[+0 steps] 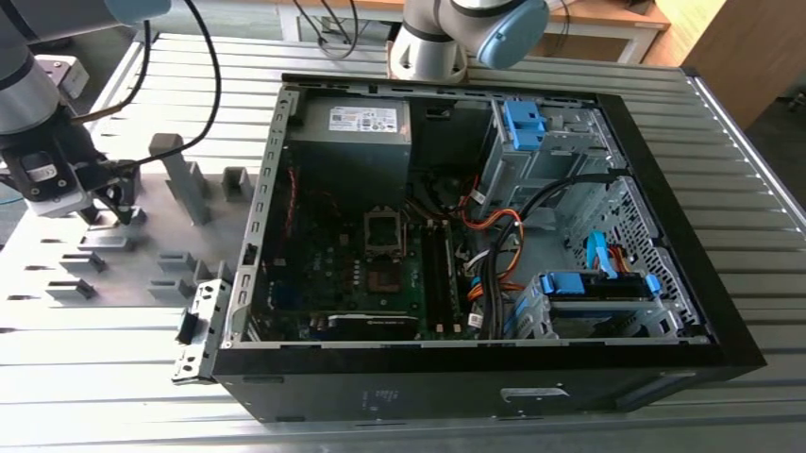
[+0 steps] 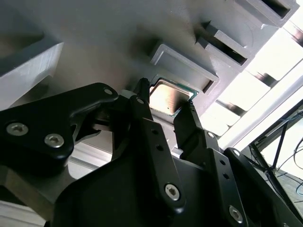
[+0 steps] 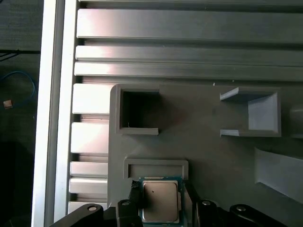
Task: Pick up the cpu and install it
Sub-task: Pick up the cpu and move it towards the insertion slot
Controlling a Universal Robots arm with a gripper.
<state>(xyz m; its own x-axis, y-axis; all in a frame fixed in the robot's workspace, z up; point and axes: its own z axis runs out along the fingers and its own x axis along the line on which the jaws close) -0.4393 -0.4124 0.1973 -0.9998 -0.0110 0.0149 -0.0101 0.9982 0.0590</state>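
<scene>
The cpu [image 3: 160,201], a small square chip with a silvery top and green rim, lies flat in a shallow nest of the grey fixture plate [image 3: 203,142]. In both wrist views my gripper [image 3: 162,190] straddles it, with one black fingertip against each of two opposite edges. The second wrist view shows the same cpu [image 2: 165,97] between the fingertips [image 2: 188,113], still low at the plate. In the exterior view my gripper [image 1: 111,212] sits at the exterior view's left, down on the fixture plate [image 1: 139,274]. The open computer case [image 1: 705,321] lies to its right, its board socket [image 1: 381,226] uncovered.
Grey posts and block holders [image 1: 189,189] rise from the fixture plate near the gripper. An empty square pocket [image 3: 138,111] and an open-sided bracket [image 3: 258,113] sit on the plate beyond the cpu. Cables [image 1: 497,236] and drive cages [image 1: 592,293] fill the case's right side.
</scene>
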